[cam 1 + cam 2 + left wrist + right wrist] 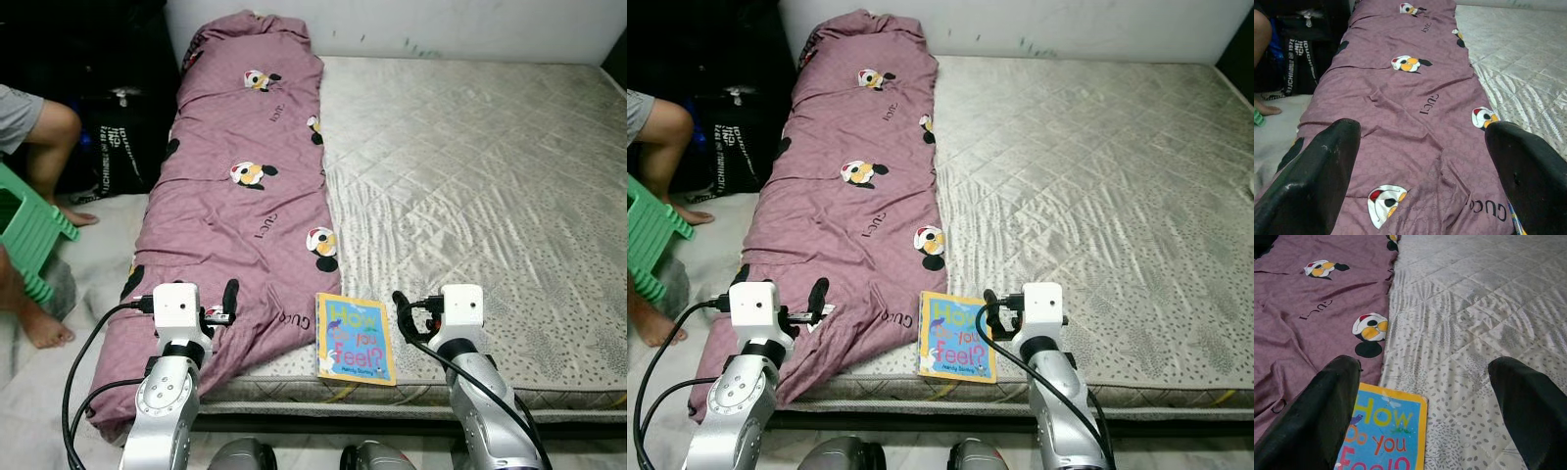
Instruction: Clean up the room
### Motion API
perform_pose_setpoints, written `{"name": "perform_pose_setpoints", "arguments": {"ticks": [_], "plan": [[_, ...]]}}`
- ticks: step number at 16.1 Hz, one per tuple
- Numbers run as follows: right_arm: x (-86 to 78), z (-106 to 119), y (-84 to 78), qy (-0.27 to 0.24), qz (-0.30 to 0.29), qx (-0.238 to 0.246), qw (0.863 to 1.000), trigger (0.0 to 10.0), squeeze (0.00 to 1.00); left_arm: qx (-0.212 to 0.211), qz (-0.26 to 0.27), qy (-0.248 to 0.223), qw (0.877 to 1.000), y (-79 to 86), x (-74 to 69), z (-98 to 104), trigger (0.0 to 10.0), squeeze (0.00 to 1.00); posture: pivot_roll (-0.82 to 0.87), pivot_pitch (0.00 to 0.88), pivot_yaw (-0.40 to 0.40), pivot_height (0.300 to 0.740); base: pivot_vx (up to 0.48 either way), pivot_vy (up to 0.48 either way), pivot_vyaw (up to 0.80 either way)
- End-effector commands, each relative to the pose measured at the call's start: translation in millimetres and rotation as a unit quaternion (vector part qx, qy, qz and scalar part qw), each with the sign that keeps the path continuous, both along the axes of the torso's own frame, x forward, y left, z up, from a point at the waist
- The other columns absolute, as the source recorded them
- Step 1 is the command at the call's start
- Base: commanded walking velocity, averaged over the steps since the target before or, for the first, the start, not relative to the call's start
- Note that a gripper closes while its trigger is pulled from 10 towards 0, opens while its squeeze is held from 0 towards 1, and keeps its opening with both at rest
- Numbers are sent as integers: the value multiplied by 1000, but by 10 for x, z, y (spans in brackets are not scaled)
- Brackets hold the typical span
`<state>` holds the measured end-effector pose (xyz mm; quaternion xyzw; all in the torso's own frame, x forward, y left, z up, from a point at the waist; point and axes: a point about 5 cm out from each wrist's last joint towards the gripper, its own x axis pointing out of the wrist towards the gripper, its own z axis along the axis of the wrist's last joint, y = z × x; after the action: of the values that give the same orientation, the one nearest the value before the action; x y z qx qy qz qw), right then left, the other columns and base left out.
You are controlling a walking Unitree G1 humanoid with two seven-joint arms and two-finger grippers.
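Quilted mattress point(470, 176), purple duvet point(245, 176), book point(356, 338) at edge, green stool point(29, 230)

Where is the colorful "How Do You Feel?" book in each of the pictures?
Left eye view: the book lies at the mattress's near edge, between the two arms.
Right eye view: same spot, just left of the right gripper.
Left wrist view: just a sliver of its corner, beyond the purple blanket.
Right wrist view: its top half, beside one black finger.
Shared landmark: the purple blanket, right beside the book.
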<state>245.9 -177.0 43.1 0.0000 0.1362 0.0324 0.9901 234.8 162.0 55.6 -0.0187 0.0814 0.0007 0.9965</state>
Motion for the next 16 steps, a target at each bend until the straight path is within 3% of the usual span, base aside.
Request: {"name": "perform_pose_setpoints", "arguments": {"ticks": [1,8,16], "plan": [[3,13,-4,-5,-2,4,1000,10000,0,6,-1,-3,1000,19,-16,22,10000,0,4,91,9,720,0,0,0],[-13,10,2,-5,-2,7,1000,10000,0,9,-6,-2,1000,0,-14,17,10000,0,0,93,12,640,0,0,0],[3,15,-12,-5,-2,4,1000,10000,0,2,-11,-5,1000,-18,1,25,10000,0,-3,91,4,630,0,0,0]]}}
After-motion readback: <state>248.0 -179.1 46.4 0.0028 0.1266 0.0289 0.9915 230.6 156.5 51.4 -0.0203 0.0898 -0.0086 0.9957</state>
